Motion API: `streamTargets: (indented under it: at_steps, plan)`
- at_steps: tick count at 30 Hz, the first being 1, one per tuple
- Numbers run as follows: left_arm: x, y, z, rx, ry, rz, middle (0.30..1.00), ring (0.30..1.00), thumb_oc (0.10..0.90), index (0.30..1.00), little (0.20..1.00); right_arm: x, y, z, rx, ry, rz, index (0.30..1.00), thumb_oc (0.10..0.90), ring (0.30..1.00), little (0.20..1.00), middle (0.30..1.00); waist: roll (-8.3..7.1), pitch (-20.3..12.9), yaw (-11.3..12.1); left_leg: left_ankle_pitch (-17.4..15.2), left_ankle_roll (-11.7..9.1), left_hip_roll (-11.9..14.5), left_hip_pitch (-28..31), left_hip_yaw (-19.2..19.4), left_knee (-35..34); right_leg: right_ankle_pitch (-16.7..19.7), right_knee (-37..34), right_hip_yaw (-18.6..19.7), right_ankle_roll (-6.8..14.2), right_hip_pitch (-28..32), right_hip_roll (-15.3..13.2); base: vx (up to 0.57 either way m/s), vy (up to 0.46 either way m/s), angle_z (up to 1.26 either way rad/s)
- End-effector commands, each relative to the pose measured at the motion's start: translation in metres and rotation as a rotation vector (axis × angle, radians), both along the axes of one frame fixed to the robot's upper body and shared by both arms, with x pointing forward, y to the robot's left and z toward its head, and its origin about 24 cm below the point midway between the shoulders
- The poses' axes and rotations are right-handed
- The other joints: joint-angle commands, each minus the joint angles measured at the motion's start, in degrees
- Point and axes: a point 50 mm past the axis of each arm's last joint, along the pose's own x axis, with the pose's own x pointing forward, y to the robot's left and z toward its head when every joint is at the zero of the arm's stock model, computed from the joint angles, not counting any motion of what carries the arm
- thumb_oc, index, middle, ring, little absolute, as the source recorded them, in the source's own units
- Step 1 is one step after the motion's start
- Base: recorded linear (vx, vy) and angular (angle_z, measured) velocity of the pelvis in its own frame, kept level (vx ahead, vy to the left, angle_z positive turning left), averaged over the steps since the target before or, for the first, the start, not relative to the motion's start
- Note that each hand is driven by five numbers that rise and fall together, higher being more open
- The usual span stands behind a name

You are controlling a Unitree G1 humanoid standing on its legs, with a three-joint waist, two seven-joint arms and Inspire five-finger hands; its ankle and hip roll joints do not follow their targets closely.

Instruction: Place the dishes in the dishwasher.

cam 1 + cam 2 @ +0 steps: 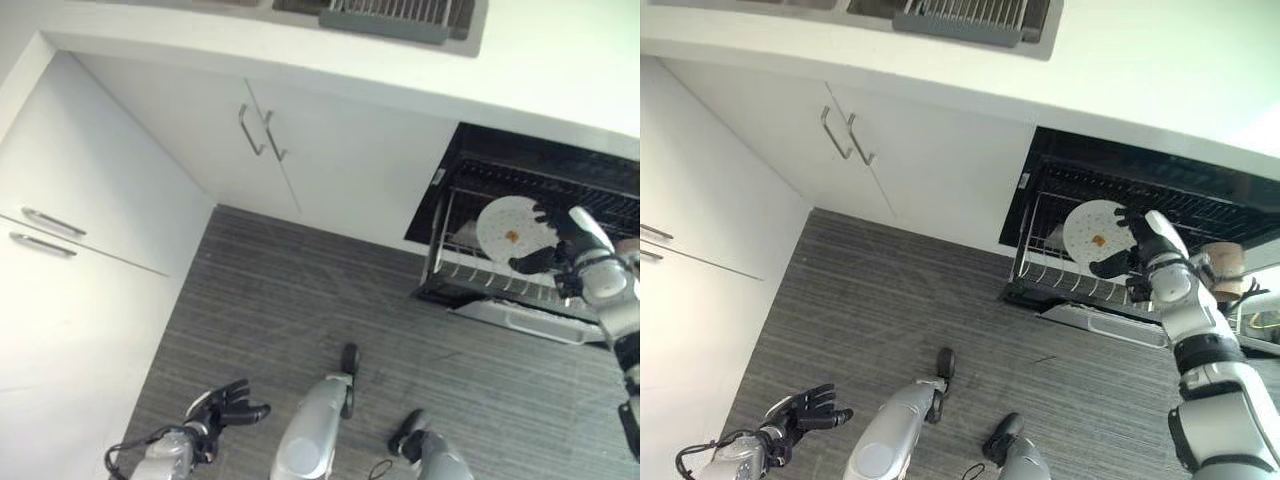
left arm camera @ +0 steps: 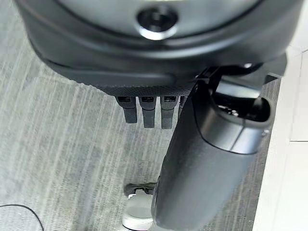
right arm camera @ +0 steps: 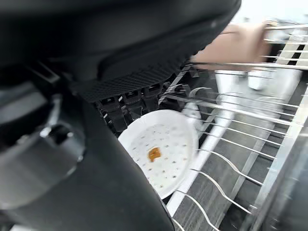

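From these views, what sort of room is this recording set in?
Most likely a home kitchen: an open dishwasher with a pulled-out wire rack, white cabinets under a countertop, and the right hand open over a white plate in the rack.

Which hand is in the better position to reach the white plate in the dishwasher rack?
The right hand: it is open over the white plate in the rack of the open dishwasher. The left hand hangs low over the floor, apart from it.
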Motion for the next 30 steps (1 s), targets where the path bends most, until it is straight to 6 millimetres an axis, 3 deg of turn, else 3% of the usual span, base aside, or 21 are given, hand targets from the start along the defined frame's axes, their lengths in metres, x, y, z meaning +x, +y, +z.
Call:
streamTargets:
  at_steps: [1, 4, 8, 13, 16, 20, 25, 26, 27, 28, 29, 30]
  plan:
    - [-0.034, 0.022, -0.002, 0.079, 0.082, 0.038, 0.900, 0.900, 0.800, 0.900, 0.900, -0.004, 0.004, 0.024, 0.281, -0.231, -0.019, 0.900, 0.800, 0.900, 0.900, 0.900, -0.97, -2.78, -1.60, -4.78, -8.14, 6.21, -2.11, 0.24, 1.91, 0.66, -3.99, 4.39, 5.90, 9.09, -1.31, 0.07, 0.047, -0.15]
    - [-0.048, 0.017, -0.011, 0.065, 0.111, 0.085, 0.900, 0.900, 0.800, 0.900, 0.900, -0.020, 0.020, 0.000, 0.566, -0.326, -0.056, 0.900, 0.800, 0.900, 0.900, 0.900, -1.69, -3.86, -4.25, -5.45, -7.86, 7.09, -0.25, 1.05, 1.91, 0.10, -3.99, 6.10, 5.69, 9.17, -0.53, 0.06, 0.052, -0.22]
    - [-0.067, 0.007, -0.023, 0.045, 0.151, 0.134, 0.900, 0.900, 0.800, 0.900, 0.900, -0.043, 0.039, -0.021, 0.798, -0.414, -0.078, 0.900, 0.800, 0.900, 0.900, 0.900, -2.30, -5.40, -7.59, -6.17, -7.54, 8.13, 1.93, 2.21, 1.91, -0.66, -3.99, 8.32, 5.65, 8.92, 0.49, 0.04, 0.044, -0.39]
    - [-0.084, -0.010, -0.038, 0.018, 0.190, 0.175, 0.900, 0.900, 0.800, 0.900, 0.900, -0.070, 0.059, -0.015, 0.951, -0.656, -0.061, 0.900, 0.800, 0.900, 0.900, 0.900, -2.53, -7.12, -11.90, -6.53, -7.51, 9.59, 4.12, 3.86, 1.91, -1.33, -3.99, 11.11, 5.63, 8.93, 1.82, 0.04, 0.039, -0.36]
    - [-0.092, -0.019, -0.044, 0.008, 0.205, 0.183, 0.900, 0.900, 0.800, 0.900, 0.900, -0.085, 0.062, -0.025, 1.054, -0.733, -0.115, 0.900, 0.800, 0.900, 0.900, 0.900, -2.35, -7.96, -13.83, -6.53, -7.69, 10.39, 5.09, 4.77, 1.91, -1.66, -3.99, 12.24, 5.28, 9.03, 2.27, 0.03, 0.034, -0.23]
    - [-0.098, -0.028, -0.049, 0.000, 0.211, 0.189, 0.900, 0.900, 0.800, 0.900, 0.900, -0.096, 0.068, -0.042, 1.157, -0.726, -0.166, 0.900, 0.800, 0.900, 0.900, 0.900, -2.09, -8.43, -15.19, -6.46, -7.91, 10.97, 6.12, 5.55, 1.91, -2.15, -3.99, 12.88, 4.78, 9.42, 2.49, 0.02, 0.029, -0.11]
    - [-0.106, -0.036, -0.054, -0.006, 0.233, 0.196, 0.900, 0.900, 0.800, 0.900, 0.900, -0.107, 0.084, -0.091, 1.313, -0.555, -0.360, 0.900, 0.800, 0.900, 0.900, 0.900, -1.66, -8.92, -16.16, -6.19, -8.25, 11.52, 7.76, 6.00, 1.91, -2.58, -3.99, 13.00, 4.06, 10.58, 2.68, 0.04, 0.006, -0.12]
    - [-0.107, -0.036, -0.054, -0.007, 0.237, 0.196, 0.900, 0.900, 0.800, 0.900, 0.900, -0.109, 0.087, -0.101, 1.344, -0.517, -0.407, 0.705, 0.670, 0.705, 0.705, 0.705, -1.56, -9.02, -16.13, -6.08, -8.31, 11.58, 7.91, 6.03, 1.91, -2.71, -3.99, 12.89, 3.94, 10.87, 2.68, 0.04, -0.009, -0.03]
    - [-0.107, -0.037, -0.054, -0.008, 0.241, 0.196, 0.900, 0.900, 0.800, 0.900, 0.900, -0.111, 0.090, -0.111, 1.371, -0.473, -0.450, 0.467, 0.511, 0.467, 0.467, 0.467, -1.47, -9.12, -16.06, -6.01, -8.37, 11.64, 8.04, 6.01, 1.91, -2.81, -3.99, 12.74, 3.83, 11.11, 2.69, 0.04, -0.011, 0.03]
    - [-0.108, -0.037, -0.055, -0.008, 0.246, 0.196, 0.900, 0.900, 0.800, 0.900, 0.900, -0.113, 0.094, -0.124, 1.452, -0.421, -0.510, 0.300, 0.400, 0.300, 0.300, 0.300, -1.34, -9.15, -15.92, -5.90, -8.46, 11.74, 8.24, 6.00, 1.91, -2.90, -3.99, 12.43, 3.70, 11.44, 2.68, 0.07, -0.019, 0.05]
    - [-0.107, -0.038, -0.056, -0.008, 0.262, 0.190, 0.900, 0.900, 0.800, 0.900, 0.900, -0.117, 0.100, -0.145, 1.608, -0.368, -0.634, 0.300, 0.400, 0.300, 0.300, 0.300, -0.99, -9.37, -15.37, -5.79, -8.61, 11.78, 8.61, 5.78, 1.91, -3.14, -3.99, 11.74, 3.47, 12.13, 2.63, 0.06, -0.018, 0.10]
    - [-0.107, -0.038, -0.056, -0.007, 0.265, 0.187, 0.900, 0.900, 0.800, 0.900, 0.900, -0.117, 0.101, -0.148, 1.638, -0.361, -0.658, 0.300, 0.400, 0.300, 0.300, 0.300, -0.95, -9.41, -15.28, -5.77, -8.63, 11.78, 8.65, 5.75, 1.91, -3.16, -3.99, 11.60, 3.45, 12.24, 2.61, 0.06, -0.020, 0.11]
